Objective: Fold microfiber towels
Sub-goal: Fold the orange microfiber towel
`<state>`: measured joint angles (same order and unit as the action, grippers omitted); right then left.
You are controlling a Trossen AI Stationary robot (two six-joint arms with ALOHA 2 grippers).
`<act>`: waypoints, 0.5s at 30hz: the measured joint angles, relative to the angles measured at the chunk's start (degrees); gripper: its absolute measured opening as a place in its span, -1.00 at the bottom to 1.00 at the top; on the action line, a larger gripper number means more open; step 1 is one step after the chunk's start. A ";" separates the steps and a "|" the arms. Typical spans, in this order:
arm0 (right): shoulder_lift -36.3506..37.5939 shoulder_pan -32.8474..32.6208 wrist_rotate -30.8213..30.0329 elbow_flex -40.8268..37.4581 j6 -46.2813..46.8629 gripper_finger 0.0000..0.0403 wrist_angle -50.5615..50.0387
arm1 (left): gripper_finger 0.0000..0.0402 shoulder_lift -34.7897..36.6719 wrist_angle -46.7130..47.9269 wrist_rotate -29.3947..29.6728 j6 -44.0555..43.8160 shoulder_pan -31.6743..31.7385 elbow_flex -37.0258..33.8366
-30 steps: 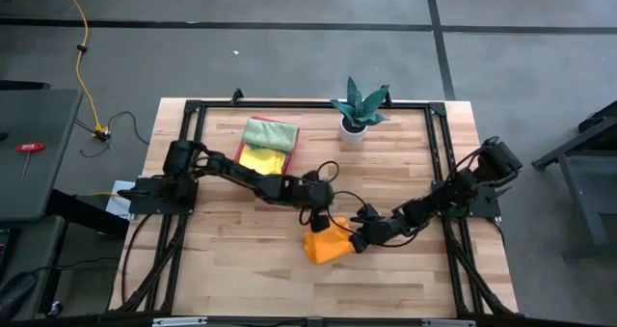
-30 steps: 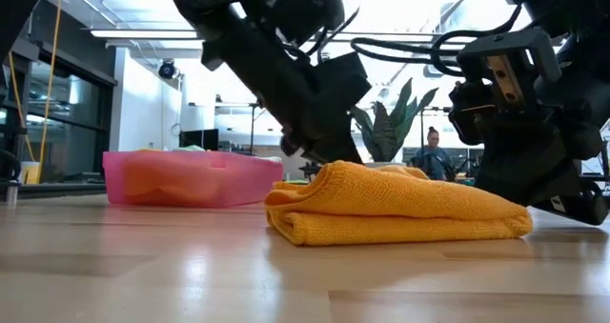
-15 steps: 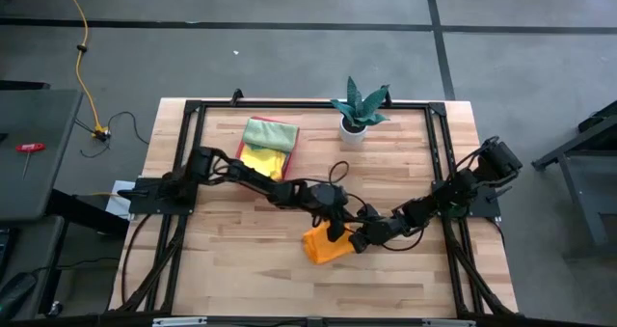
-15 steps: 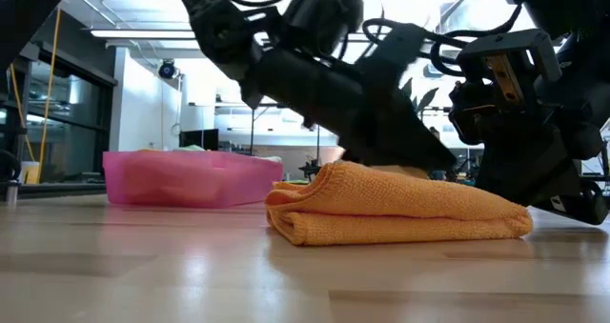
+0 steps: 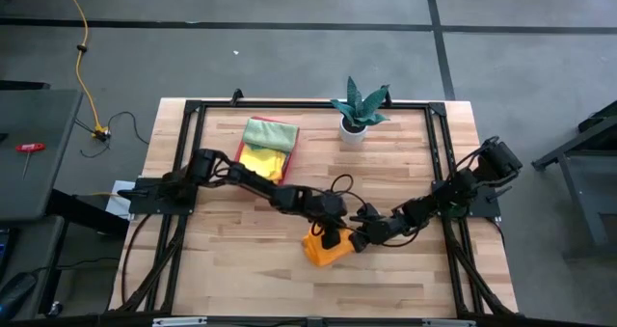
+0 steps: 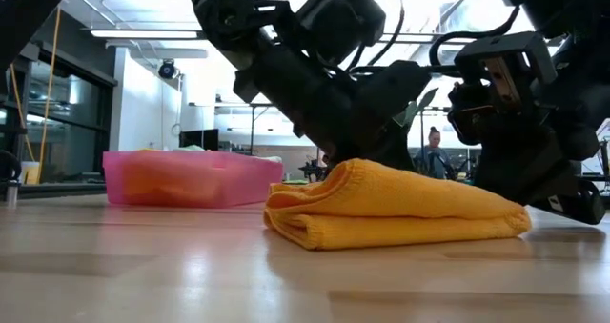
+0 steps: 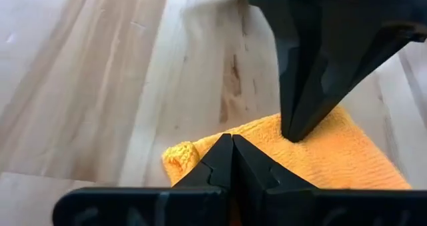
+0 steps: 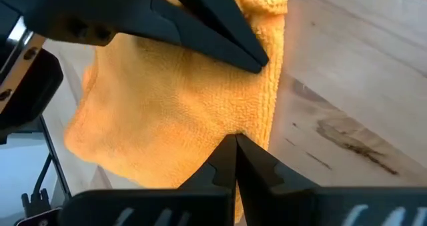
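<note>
Fingertips of both grippers meet on the folded orange microfiber towel (image 5: pixel 326 247), which lies on the wooden table (image 5: pixel 241 259) directly under them. The left gripper (image 5: pixel 331 234) has its jaws pressed together, empty, their tips set down on the towel's top layer; in the left wrist view the closed fingers (image 7: pixel 230 161) sit at the cloth's far edge, with the orange weave spreading out to their right. The right gripper (image 5: pixel 355 240) likewise has its jaws together with nothing between them, and touches the same towel from the opposite side; its wrist view shows the joined fingers (image 8: pixel 235 156) resting on the cloth, with the left gripper's tip (image 8: pixel 257 58) pressing the towel just beyond. From table height the towel (image 6: pixel 396 207) is a thick, several-layered bundle with its rounded fold facing the camera, both dark grippers bearing on its upper side. Well away from the jaws, toward the table's far edge, a pink tray (image 5: pixel 247 153) holds a light green towel (image 5: pixel 268 132) and a yellow towel (image 5: pixel 260 159). Beside it stands a potted plant (image 5: pixel 358 108).
</note>
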<state>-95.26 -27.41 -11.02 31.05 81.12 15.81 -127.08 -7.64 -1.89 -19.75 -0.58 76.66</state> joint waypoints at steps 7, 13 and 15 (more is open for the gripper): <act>-0.02 0.07 -0.80 -0.03 1.11 -1.00 -0.32 | -1.00 1.72 3.91 4.25 2.49 1.94 -0.28; -0.04 0.01 -0.32 -0.02 1.14 -1.00 -0.85 | -1.00 3.58 13.07 7.59 10.17 4.76 -0.16; -0.04 0.02 -0.27 0.00 1.14 -1.00 -0.89 | -1.00 3.69 15.37 7.82 10.69 5.66 -0.02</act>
<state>-95.31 -27.39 -11.29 31.05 82.26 14.92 -123.39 7.73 5.93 -9.06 5.08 76.64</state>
